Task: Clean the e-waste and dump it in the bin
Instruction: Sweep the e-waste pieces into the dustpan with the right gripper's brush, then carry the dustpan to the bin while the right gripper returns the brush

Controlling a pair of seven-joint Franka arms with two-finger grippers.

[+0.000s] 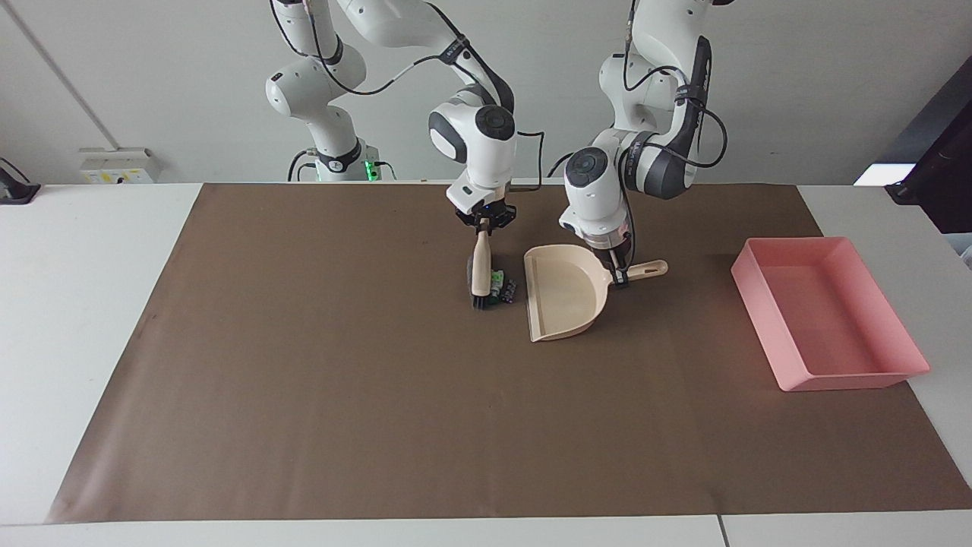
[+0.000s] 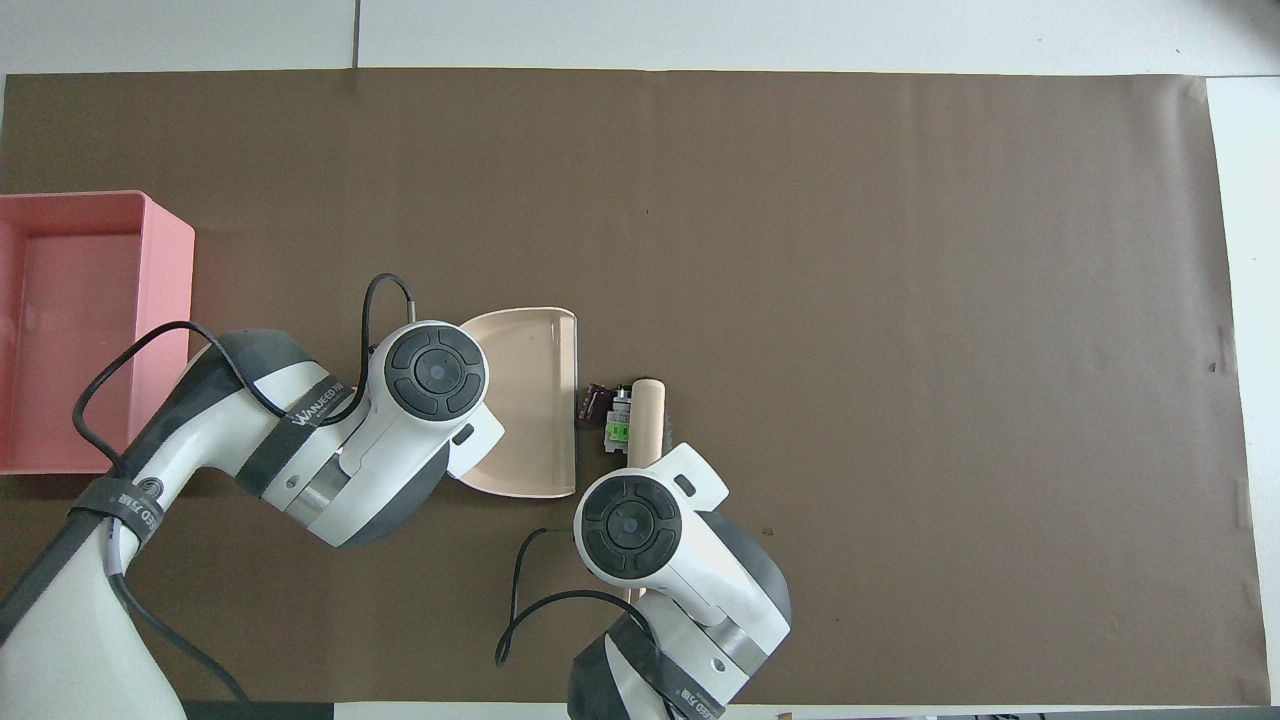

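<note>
My right gripper is shut on the handle of a beige brush that lies lengthwise with its dark bristles on the mat. The brush presses against the white-and-green part. The black part lies beside it at the dustpan's open lip. My left gripper is shut on the handle of the beige dustpan, which rests on the mat. The pink bin stands empty at the left arm's end of the table.
A brown mat covers most of the white table. The dustpan lies between the two parts and the bin. In the overhead view both wrists hide their fingers.
</note>
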